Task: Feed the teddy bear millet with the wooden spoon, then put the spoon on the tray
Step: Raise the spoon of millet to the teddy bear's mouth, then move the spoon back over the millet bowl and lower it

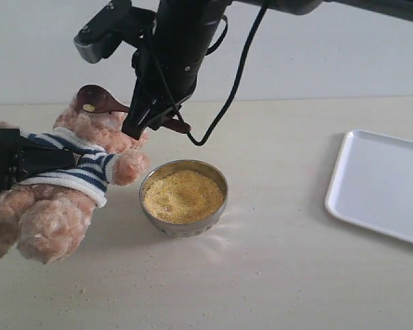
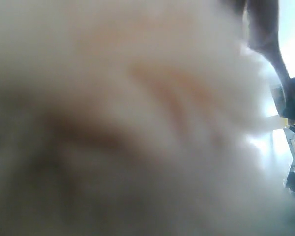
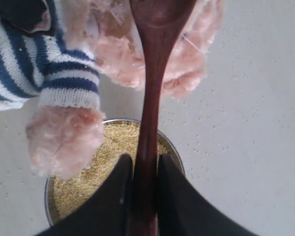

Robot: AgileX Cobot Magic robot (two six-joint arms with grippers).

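Observation:
The teddy bear [image 1: 69, 172] leans over at the left in its striped shirt, and my left gripper [image 1: 27, 159] is clasped round its body. Blurred fur [image 2: 137, 118] fills the left wrist view and hides the jaws. My right gripper [image 1: 143, 122] [image 3: 144, 162] is shut on the handle of the wooden spoon [image 1: 96, 100] [image 3: 152, 73]. The spoon's bowl rests at the bear's face and holds a few yellow grains. Millet [image 1: 183, 196] [image 3: 108, 157] is heaped in the metal bowl [image 1: 220, 180] [image 3: 176, 150], just below the spoon and beside the bear's paw [image 3: 64, 142]. The white tray [image 1: 382, 182] lies at the right.
Stray grains dot the pale tabletop [image 1: 275, 275] around the bowl. A black cable [image 1: 227, 103] hangs from the right arm above the table behind the bowl.

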